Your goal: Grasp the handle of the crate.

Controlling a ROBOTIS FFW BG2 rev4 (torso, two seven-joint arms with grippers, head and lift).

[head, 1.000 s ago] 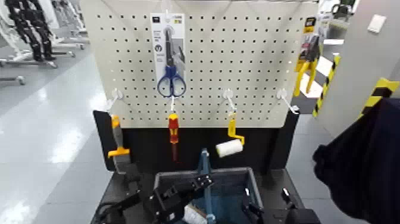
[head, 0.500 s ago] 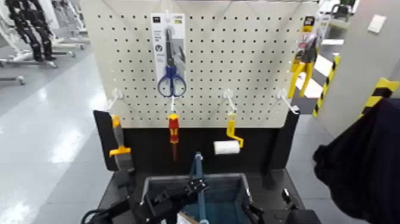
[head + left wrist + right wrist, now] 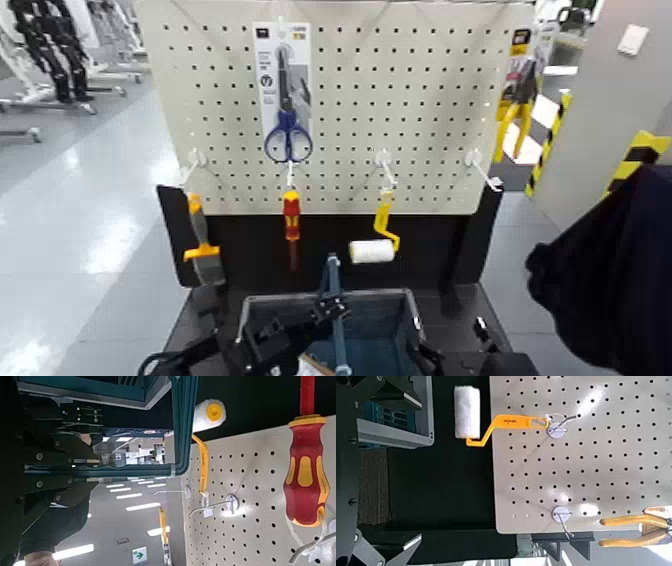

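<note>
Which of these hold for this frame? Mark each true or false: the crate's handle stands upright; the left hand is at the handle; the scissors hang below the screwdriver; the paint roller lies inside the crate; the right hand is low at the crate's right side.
1. The handle of the crate stands upright. True.
2. The left hand is at the handle. True.
3. The scissors hang below the screwdriver. False: they hang above it on the pegboard.
4. The paint roller lies inside the crate. False: it hangs from a pegboard hook, above the crate.
5. The right hand is low at the crate's right side. True.
</note>
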